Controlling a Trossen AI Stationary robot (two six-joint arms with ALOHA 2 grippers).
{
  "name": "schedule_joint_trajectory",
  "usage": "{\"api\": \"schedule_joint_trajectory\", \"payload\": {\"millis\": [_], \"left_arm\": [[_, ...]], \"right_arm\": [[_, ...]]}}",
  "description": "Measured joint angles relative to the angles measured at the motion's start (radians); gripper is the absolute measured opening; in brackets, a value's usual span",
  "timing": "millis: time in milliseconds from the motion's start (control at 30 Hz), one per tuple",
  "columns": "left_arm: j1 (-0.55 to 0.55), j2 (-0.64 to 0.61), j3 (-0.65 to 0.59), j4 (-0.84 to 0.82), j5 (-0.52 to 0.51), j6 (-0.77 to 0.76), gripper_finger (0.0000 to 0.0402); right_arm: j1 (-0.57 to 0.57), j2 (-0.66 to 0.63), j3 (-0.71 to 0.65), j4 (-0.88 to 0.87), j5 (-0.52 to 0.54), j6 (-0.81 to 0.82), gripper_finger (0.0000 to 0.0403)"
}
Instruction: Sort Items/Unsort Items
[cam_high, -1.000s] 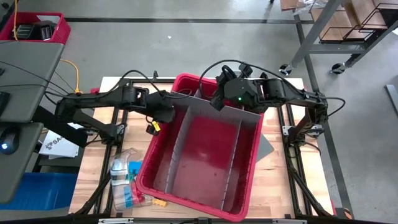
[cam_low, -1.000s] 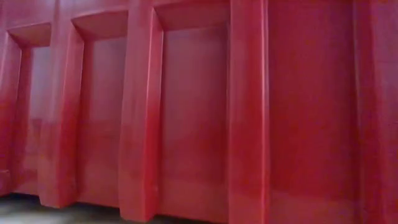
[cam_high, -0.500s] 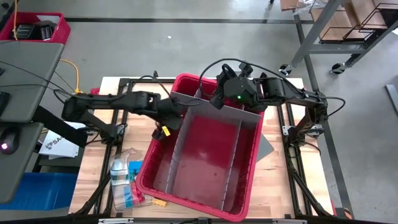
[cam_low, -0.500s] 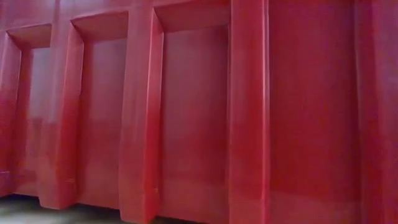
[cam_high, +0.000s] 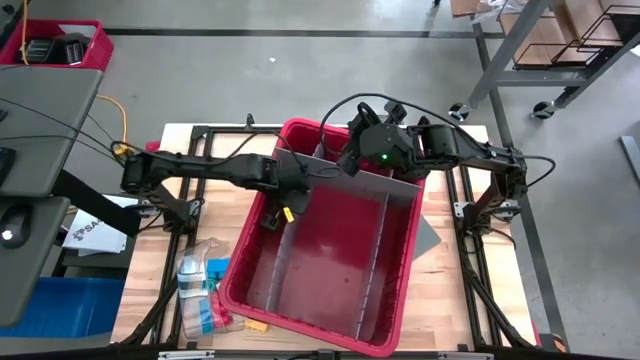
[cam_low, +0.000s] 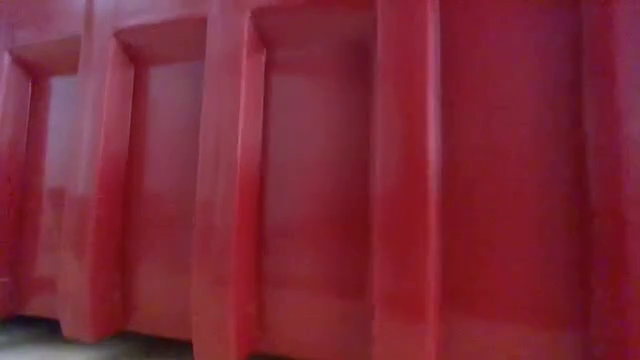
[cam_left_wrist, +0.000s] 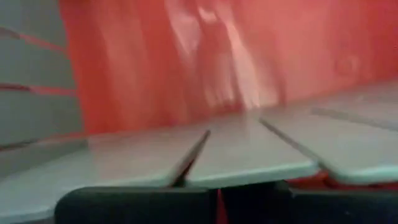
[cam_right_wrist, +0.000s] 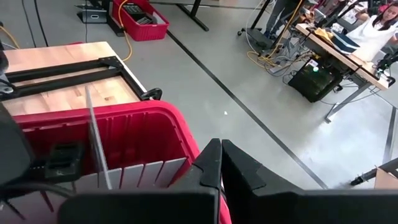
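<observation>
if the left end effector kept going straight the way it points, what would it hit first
Most likely the grey divider panels lying right ahead of the shut left end effector, with the red bin's inner wall behind them. Depth is hard to judge in the wrist view, so this is a best guess.

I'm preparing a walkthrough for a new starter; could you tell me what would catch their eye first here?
The big red bin fills the table's middle, tilted, with grey dividers inside. Both shut grippers are apart: the left gripper reaches inside, the right gripper hovers well above the far edge.
</observation>
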Motion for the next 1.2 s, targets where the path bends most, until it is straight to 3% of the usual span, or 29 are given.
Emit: {"api": "schedule_joint_trajectory", "payload": {"millis": [200,567,700,767,1000,1200], "left_arm": [[0.0,-0.018,0.002,0.113,0.058,-0.012,0.0],[0.021,-0.073,0.014,-0.004,0.028,-0.023,0.0],[0.048,-0.156,0.014,0.014,0.024,-0.041,0.0],[0.069,-0.21,0.014,0.04,0.023,-0.062,0.0],[0.147,-0.379,0.016,0.166,-0.054,-0.076,0.0],[0.216,-0.434,0.016,0.215,-0.067,-0.154,0.0]], "right_arm": [[0.0,0.0,0.0,0.0,0.0,0.0,0.0],[-0.003,0.0,0.0,-0.007,-0.023,0.024,0.0],[-0.05,0.005,0.0,-0.068,-0.201,0.134,0.0],[-0.077,0.015,0.0,-0.129,-0.237,0.195,0.0],[-0.105,0.048,-0.006,-0.271,-0.209,0.356,0.0],[-0.02,-0.006,-0.223,-0.357,-0.136,0.687,0.0]]}}
